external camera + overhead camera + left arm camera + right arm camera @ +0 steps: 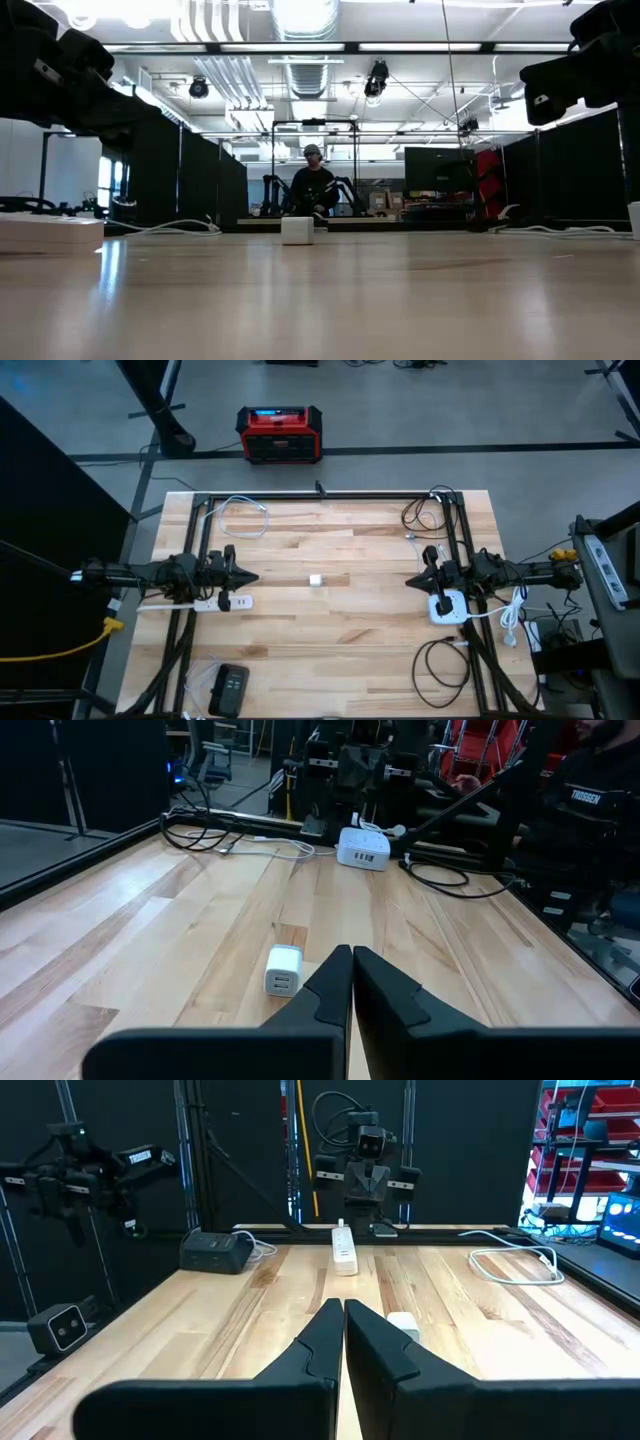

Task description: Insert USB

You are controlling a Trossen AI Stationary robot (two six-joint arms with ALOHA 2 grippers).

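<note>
The white USB charger block (315, 579) lies alone in the middle of the wooden tabletop (340, 630), so open the left hand (250, 576) and the right hand (412, 581) (both have fingers pressed together, holding nothing) before you approach it, minding cables at the edges and the person (312, 185) far behind.

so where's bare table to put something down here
The middle is mostly bare wood: only the small white charger sits there, between the shut left gripper and shut right gripper. The strip in front of it is free too. Crowded spots: the left edge by the power strip, the right edge with cables.
</note>
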